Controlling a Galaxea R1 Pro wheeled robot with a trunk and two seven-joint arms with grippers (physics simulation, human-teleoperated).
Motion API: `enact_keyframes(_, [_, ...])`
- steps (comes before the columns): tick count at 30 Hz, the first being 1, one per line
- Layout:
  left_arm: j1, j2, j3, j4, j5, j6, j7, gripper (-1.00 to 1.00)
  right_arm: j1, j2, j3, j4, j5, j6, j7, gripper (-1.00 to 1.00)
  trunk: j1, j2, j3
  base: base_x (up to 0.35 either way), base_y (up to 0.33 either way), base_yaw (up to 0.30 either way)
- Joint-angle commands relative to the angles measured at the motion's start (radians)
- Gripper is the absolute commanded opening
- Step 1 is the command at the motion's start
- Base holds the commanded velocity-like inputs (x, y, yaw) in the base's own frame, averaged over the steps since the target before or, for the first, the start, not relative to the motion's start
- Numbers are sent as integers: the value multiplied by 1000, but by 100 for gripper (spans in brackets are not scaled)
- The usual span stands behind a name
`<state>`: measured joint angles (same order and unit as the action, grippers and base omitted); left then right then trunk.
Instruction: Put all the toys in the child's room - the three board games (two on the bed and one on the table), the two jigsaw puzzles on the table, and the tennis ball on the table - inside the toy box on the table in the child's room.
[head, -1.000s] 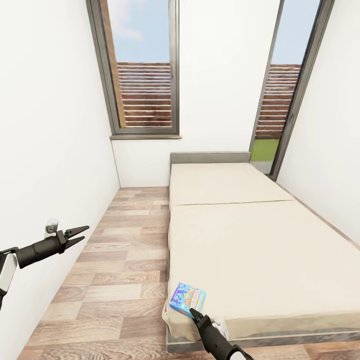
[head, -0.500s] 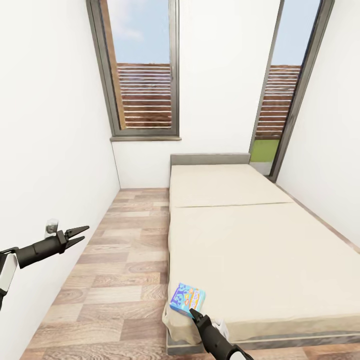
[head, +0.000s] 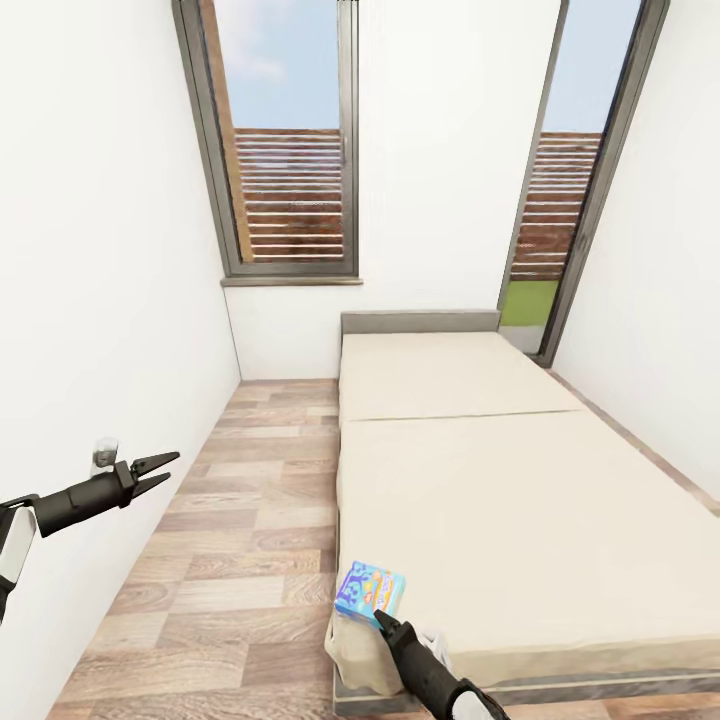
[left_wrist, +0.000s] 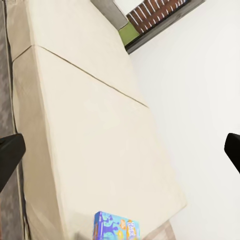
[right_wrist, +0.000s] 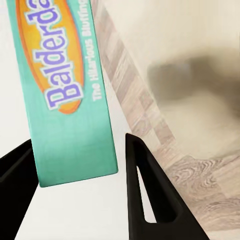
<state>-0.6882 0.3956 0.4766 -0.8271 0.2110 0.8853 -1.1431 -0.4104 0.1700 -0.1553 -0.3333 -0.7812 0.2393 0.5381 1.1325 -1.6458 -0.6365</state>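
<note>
A: Where is the flat blue board game box with cartoons (head: 370, 592)?
B: At the near corner of the low bed with the soft beige mattress (head: 520, 500), right at the tip of the black right gripper (head: 383, 622). Up close, the box's teal edge (right_wrist: 65, 90) sits between that gripper's two pointed fingers (right_wrist: 145, 190), which are apart. I cannot tell if they touch it.
A: Did anything change?
B: The box has tipped up a little and slid nearer the bed's edge.
A: And the black left gripper (head: 160, 467)?
B: Its fingers are spread, out over the wood plank floor (head: 240, 560), well apart from the box.
</note>
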Motion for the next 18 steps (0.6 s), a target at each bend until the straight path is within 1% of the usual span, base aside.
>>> enact_keyframes(1, [-1,0,1,0,2,6,-1,100,-11,3,-4,-4,-4,11,0,-100,-4,7,2,0,0,0])
enact_keyframes(3, [-1,0,1,0,2,6,-1,100,-40,4,-2,-23,2,22,-23,-100,-12,21,8,0,0,0])
enact_keyframes(4, [-1,0,1,0,2,6,-2,100,-64,4,10,-49,10,42,-58,-100,-16,28,12,0,0,0])
enact_keyframes(5, [-1,0,1,0,3,6,-2,100,-70,4,19,-60,13,52,-69,-100,-19,35,15,0,0,0])
enact_keyframes(6, [-1,0,1,0,3,6,-2,100,-85,4,55,-109,17,89,-98,-100,-23,42,18,0,0,0])
enact_keyframes(7, [-1,0,1,0,3,6,-2,100,-93,4,104,-184,19,128,-114,-100,-27,49,21,0,0,0])
enact_keyframes(8, [-1,0,1,0,4,6,-3,100,-94,4,122,-214,20,140,-118,-100,-31,56,24,0,0,0])
enact_keyframes(9, [-1,0,1,0,4,6,-3,100,-97,4,172,-302,19,168,-125,-100,-35,63,27,0,0,0])
enact_keyframes(10, [-1,0,1,0,4,6,-3,100,-98,4,199,-348,18,180,-128,-100,-39,70,30,0,0,0])
enact_keyframes(13, [-1,0,1,0,5,6,-4,100,-100,4,235,-409,16,196,-127,-100,-50,91,40,0,0,0])
enact_keyframes(16, [-1,-3,0,0,5,6,-4,100,-100,4,248,-432,13,209,-125,-100,-62,112,49,0,0,0])
enact_keyframes(18, [-1,-7,-9,0,5,6,-4,100,-100,4,253,-439,15,229,-124,-100,-69,126,55,0,0,0])
